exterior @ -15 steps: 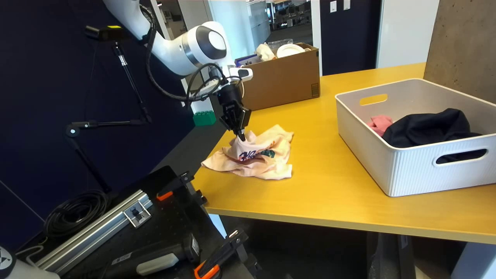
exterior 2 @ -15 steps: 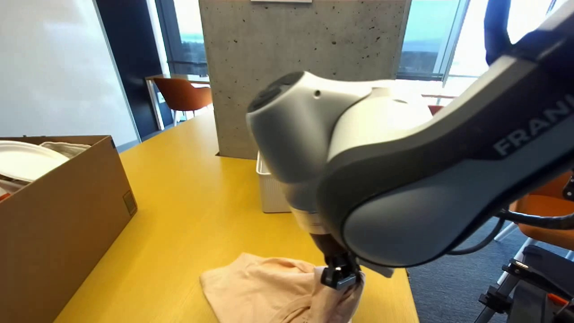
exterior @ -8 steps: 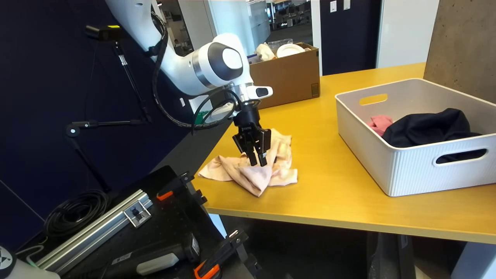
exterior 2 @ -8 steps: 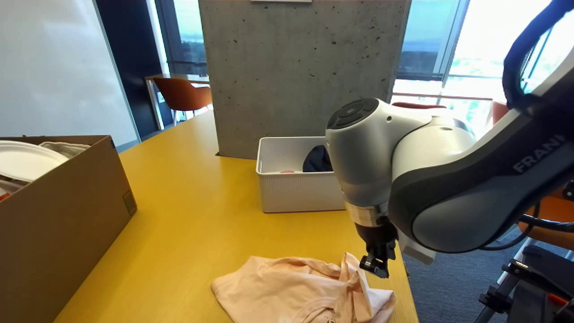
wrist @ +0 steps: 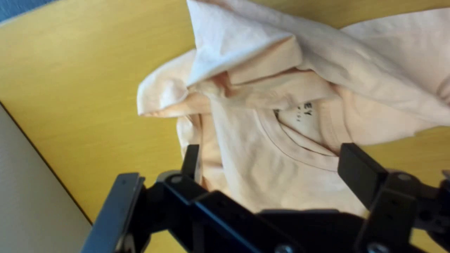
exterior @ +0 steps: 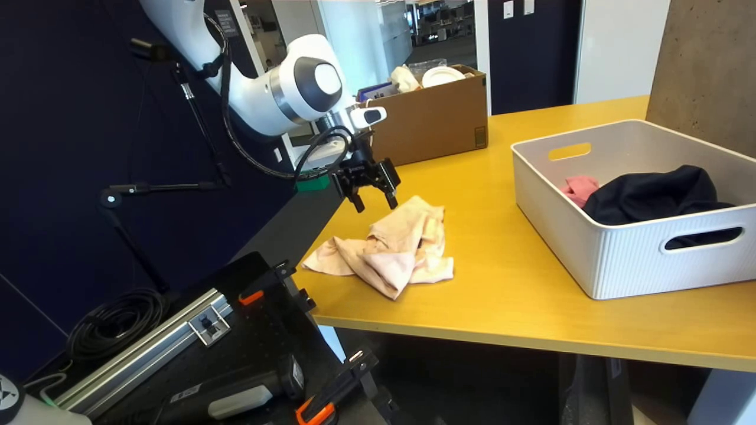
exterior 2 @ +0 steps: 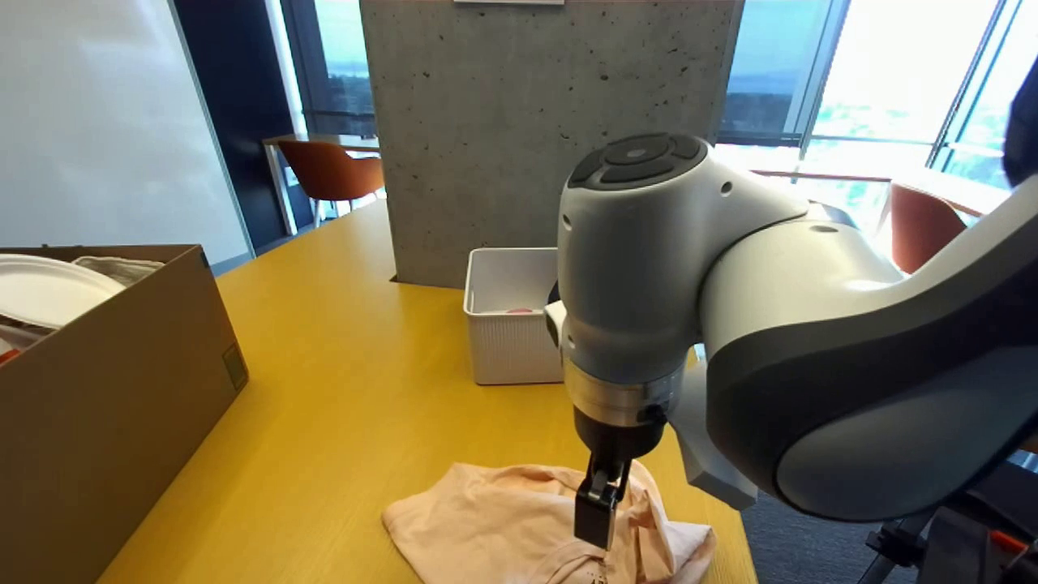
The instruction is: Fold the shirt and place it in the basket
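my gripper (exterior: 376,205) hangs over the yellow table (exterior: 484,289), its two fingers (wrist: 360,175) spread wide apart. below them lies the peach t-shirt (exterior: 390,257), rumpled and near the table's edge; in the wrist view i see its collar (wrist: 288,147) in the gap between my fingertips, with small dark letters (wrist: 308,109) inside it and a paler flap (wrist: 239,42) turned over close by. well apart from the shirt, on the same table, stands the white ribbed plastic basket (exterior: 635,268), with a black garment (exterior: 655,198) and a pink cloth (exterior: 580,189) in it. in an exterior view my arm (exterior 2: 632,268) hides part of that basket. a brown cardboard box (exterior: 425,133) stands on the table too, a white plate (exterior: 444,77) showing at its top.
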### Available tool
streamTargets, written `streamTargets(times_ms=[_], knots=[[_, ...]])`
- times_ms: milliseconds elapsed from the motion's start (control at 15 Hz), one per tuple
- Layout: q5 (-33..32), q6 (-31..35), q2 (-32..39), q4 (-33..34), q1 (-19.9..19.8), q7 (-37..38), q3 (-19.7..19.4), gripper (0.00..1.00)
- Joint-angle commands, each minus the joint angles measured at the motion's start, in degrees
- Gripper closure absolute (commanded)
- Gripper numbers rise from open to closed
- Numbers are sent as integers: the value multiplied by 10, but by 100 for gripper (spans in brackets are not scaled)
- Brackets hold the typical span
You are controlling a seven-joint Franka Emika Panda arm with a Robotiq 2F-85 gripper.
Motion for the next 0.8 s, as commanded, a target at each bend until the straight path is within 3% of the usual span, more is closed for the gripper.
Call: streamTargets(times_ms=[0, 200, 467, 733], knots=[[12, 73, 32, 17, -20, -85, 37, 0], [30, 128, 81, 39, -35, -163, 74, 0], [60, 138, 121, 49, -33, -223, 124, 0], [68, 122, 63, -18, 24, -164, 101, 0]])
